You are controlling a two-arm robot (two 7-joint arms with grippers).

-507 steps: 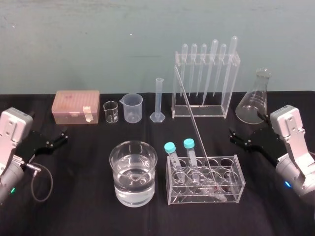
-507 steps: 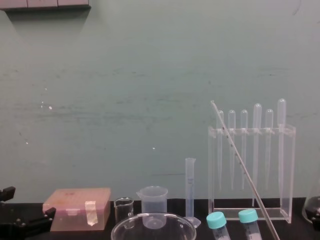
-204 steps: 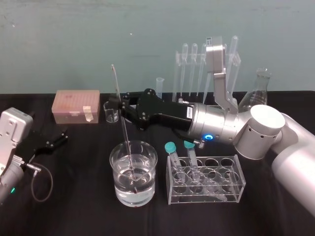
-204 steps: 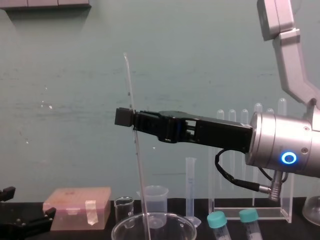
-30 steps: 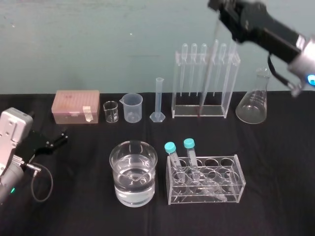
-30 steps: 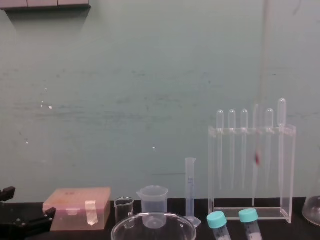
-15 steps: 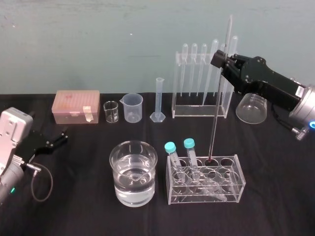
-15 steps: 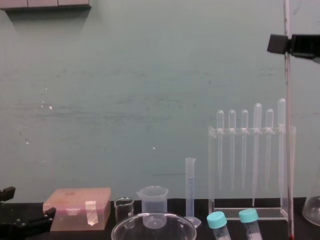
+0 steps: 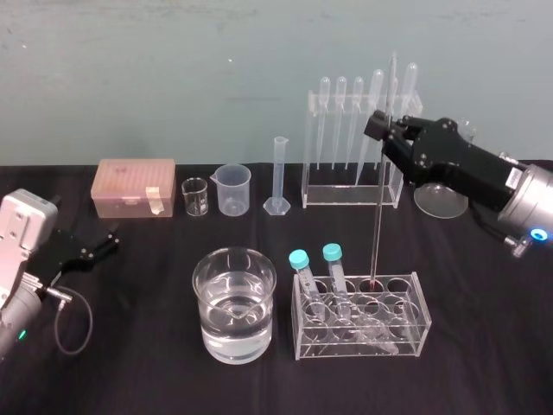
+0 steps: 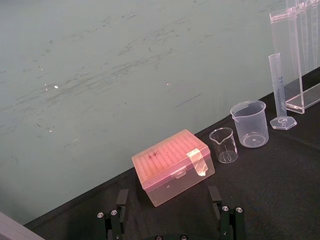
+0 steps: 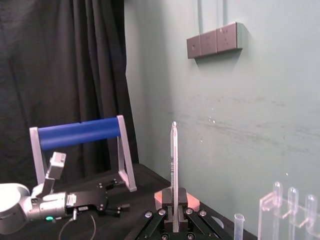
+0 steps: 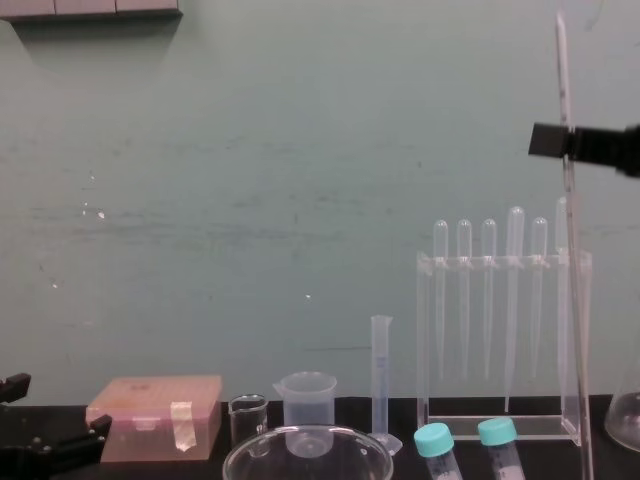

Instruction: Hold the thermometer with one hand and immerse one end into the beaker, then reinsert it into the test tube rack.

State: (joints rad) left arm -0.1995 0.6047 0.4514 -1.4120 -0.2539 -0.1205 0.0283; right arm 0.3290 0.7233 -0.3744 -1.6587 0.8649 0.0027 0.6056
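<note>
The right gripper (image 9: pixel 383 130) is raised above the right half of the bench (image 9: pixel 138 346), its fingers clamped on the thermometer (image 9: pixel 378 207) about a third of the way down from the rod's top end. In the right wrist view the rod (image 11: pixel 173 170) stands straight up from between the closed fingers. The thermometer hangs nearly upright, and in the head view its top leans slightly to the right. Its red tip sits at the mouth of a back-row hole in the test tube rack (image 9: pixel 421 322), just right of the 2 blue-capped tubes (image 9: pixel 298 259) that lean in the rack's left holes. How far the tip has gone into the hole cannot be told. From the chest the rod (image 12: pixel 572 300) crosses in front of the right end of the tall pipette stand (image 12: pixel 425 340) and runs out of the bottom edge.

Behind the rack, along the back of the bench, stand the pipette stand with 6 pipettes, a conical flask (image 9: pixel 436 199) partly hidden by the right arm, a graduated cylinder (image 9: pixel 278 173), the whitish beaker (image 9: pixel 233 188), a smaller glass beaker (image 9: pixel 194 197) and a pink box (image 9: pixel 136 188). A large glass beaker (image 9: pixel 233 304) of water stands left of the rack.

The left gripper (image 9: pixel 108 240) rests low at the bench's left edge with its fingers spread apart, well away from the glassware.
</note>
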